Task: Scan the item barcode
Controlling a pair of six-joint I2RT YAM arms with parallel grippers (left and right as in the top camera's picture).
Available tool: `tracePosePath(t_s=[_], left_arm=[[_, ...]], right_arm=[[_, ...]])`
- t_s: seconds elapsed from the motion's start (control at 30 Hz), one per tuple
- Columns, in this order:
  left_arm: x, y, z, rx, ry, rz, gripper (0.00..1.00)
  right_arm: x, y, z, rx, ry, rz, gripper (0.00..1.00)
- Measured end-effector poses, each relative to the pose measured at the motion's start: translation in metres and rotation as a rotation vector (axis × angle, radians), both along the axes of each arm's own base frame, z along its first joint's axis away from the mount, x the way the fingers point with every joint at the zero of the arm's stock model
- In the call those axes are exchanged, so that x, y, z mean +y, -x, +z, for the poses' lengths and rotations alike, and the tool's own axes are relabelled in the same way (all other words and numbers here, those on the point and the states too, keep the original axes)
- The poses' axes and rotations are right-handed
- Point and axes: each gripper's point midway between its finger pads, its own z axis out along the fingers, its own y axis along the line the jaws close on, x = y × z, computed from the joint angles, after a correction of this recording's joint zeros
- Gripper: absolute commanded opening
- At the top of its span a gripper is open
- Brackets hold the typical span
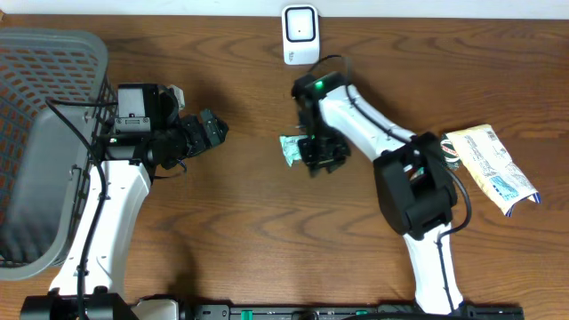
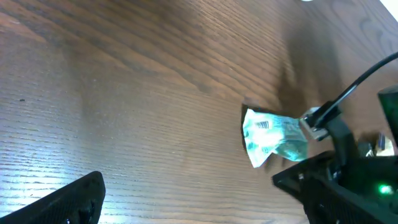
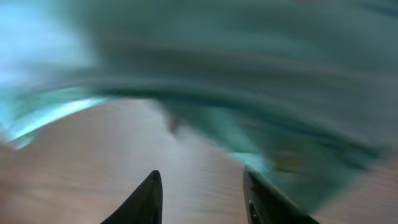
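Item: small teal sachet (image 1: 289, 148), crumpled, at mid-table, near the white scanner (image 1: 300, 34). Its barcode shows in the left wrist view.

Handling, as judged: very light, soft, slippery film, likely to fold or twist. It is best taken by a sealed end, leaving the barcode uncovered.

Right gripper (image 1: 309, 151) is at the sachet's right end. Its own view is blurred, so I cannot tell whether it pinches the sachet.

Left gripper (image 1: 212, 130) stands wide open and empty, well apart from the sachet.

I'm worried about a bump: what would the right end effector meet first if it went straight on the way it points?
The crinkled green-and-white plastic packet: in the right wrist view it fills the blurred frame just beyond the fingertips of the right end effector. Whether they already touch it is unclear.
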Motion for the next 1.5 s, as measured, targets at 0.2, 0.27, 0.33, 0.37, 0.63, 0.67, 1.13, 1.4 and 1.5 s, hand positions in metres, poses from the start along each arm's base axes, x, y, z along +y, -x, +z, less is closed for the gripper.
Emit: tracePosePath(t_s=[0.2, 0.27, 0.33, 0.37, 0.63, 0.67, 1.13, 1.4, 1.5], left_arm=[[0.000, 0.000, 0.000, 0.000, 0.000, 0.000, 0.99], [0.000, 0.000, 0.000, 0.000, 0.000, 0.000, 0.99], [0.000, 0.000, 0.000, 0.000, 0.000, 0.000, 0.99], [0.000, 0.000, 0.000, 0.000, 0.000, 0.000, 0.99], [0.000, 0.000, 0.000, 0.000, 0.000, 0.000, 0.99], [0.000, 0.000, 0.000, 0.000, 0.000, 0.000, 0.99], [0.000, 0.000, 0.000, 0.000, 0.000, 0.000, 0.99], [0.000, 0.000, 0.000, 0.000, 0.000, 0.000, 0.99], [0.000, 0.000, 0.000, 0.000, 0.000, 0.000, 0.99]], right_arm=[[-0.024, -0.012, 0.000, -0.011, 0.025, -0.020, 0.37], [-0.023, -0.011, 0.000, -0.005, 0.013, -0.002, 0.37], [-0.019, -0.010, 0.001, 0.003, -0.016, 0.016, 0.38], [-0.016, -0.009, 0.003, 0.003, -0.038, 0.023, 0.39], [-0.020, -0.041, 0.090, -0.216, -0.229, -0.069, 0.99], [-0.027, -0.051, 0.104, -0.264, -0.249, -0.122, 0.99], [-0.013, -0.069, 0.023, -0.214, -0.373, -0.446, 0.88], [0.000, -0.066, 0.004, -0.197, -0.468, -0.524, 0.80], [0.004, -0.069, 0.004, -0.212, -0.503, -0.539, 0.76]])
